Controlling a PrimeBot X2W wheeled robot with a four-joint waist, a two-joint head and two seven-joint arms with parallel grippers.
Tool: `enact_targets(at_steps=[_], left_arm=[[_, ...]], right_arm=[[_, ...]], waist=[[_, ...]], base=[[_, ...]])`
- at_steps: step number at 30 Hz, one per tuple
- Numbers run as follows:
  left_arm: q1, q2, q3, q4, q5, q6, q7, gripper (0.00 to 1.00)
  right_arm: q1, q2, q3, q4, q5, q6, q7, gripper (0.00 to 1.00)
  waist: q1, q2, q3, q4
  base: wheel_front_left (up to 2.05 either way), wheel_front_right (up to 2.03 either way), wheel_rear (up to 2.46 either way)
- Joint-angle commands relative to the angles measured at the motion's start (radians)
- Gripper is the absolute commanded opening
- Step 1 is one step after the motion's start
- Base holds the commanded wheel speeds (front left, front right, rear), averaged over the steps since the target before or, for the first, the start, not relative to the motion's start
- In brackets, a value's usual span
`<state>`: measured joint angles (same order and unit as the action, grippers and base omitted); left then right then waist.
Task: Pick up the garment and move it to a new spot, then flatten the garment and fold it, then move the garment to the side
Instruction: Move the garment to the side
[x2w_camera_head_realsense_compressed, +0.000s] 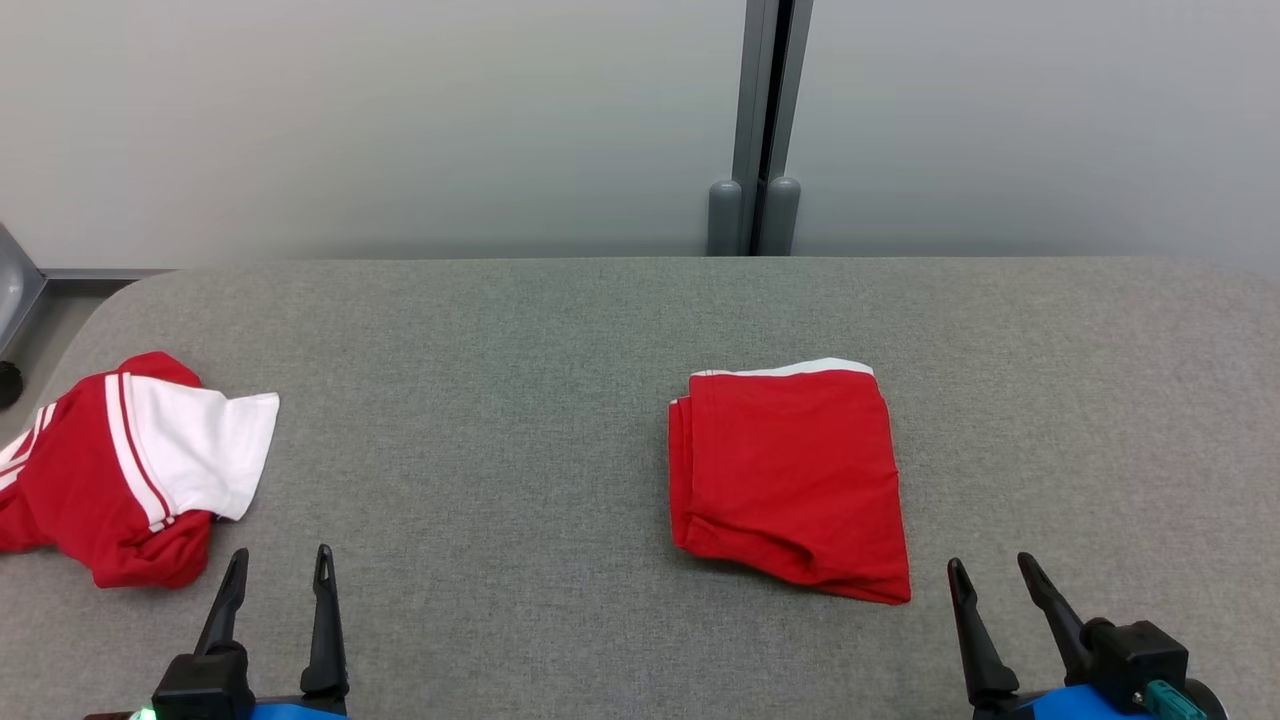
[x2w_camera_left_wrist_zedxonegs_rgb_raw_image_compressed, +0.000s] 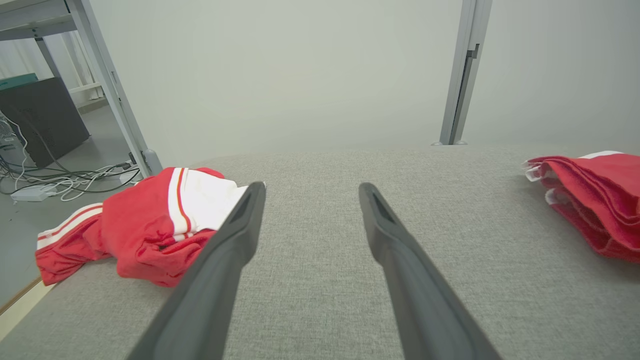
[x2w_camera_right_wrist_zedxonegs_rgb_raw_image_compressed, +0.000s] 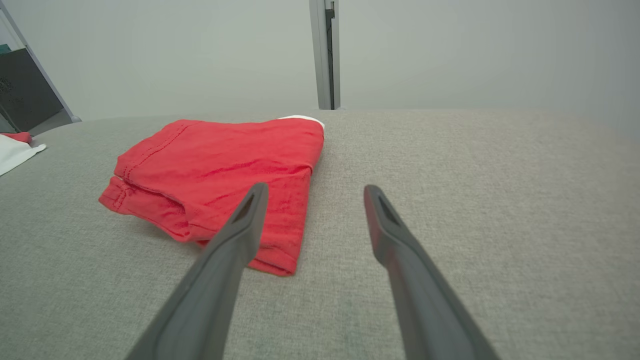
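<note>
The left gripper (x2w_camera_head_realsense_compressed: 281, 552) and right gripper (x2w_camera_head_realsense_compressed: 991, 560) are waiting, fingers apart, as the crumpled garment (x2w_camera_head_realsense_compressed: 120, 470) is lying at the left edge of the table (x2w_camera_head_realsense_compressed: 500, 400): soft, light, probably best pinched at a raised fold.

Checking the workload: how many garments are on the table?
2: a folded red garment right of centre, and a crumpled red-and-white garment at the left edge. None seems hidden.
</note>
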<state>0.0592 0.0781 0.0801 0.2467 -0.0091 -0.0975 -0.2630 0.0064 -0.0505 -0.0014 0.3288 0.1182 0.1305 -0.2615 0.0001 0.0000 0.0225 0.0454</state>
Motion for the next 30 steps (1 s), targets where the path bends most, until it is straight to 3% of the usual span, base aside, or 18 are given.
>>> enact_targets(at_steps=[1,8,14,22,30], left_arm=[[-0.010,0.005,-0.002,-0.001,-0.004,0.002,-0.003,1.00],[-0.002,0.002,-0.006,-0.007,-0.005,0.009,-0.003,1.00],[-0.026,-0.001,-0.009,-0.014,-0.008,0.010,-0.003,1.00],[-0.067,-0.001,-0.009,-0.021,-0.011,0.007,-0.003,1.00],[-0.099,-0.003,-0.008,-0.019,-0.016,0.003,-0.003,1.00]], right_arm=[[0.000,0.000,0.002,0.001,0.006,0.001,-0.005,1.00],[-0.012,0.000,0.019,0.011,0.004,0.001,-0.005,1.00],[-0.145,-0.001,0.050,0.041,-0.048,0.000,-0.005,1.00],[-0.435,-0.015,0.044,0.262,-0.099,0.000,0.038,1.00],[-0.568,-0.027,0.025,0.537,-0.103,0.000,0.094,1.00]], waist=[[-0.0001,0.0000,-0.001,0.000],[-0.0001,0.0000,-0.005,0.005],[-0.0001,0.0000,0.017,0.015],[-0.0001,0.0000,0.079,0.030],[-0.0001,0.0000,0.127,0.045]], base=[[0.00,0.00,0.00],[0.00,0.00,0.00],[0.00,0.00,0.00],[0.00,0.00,0.00],[0.00,0.00,0.00]])
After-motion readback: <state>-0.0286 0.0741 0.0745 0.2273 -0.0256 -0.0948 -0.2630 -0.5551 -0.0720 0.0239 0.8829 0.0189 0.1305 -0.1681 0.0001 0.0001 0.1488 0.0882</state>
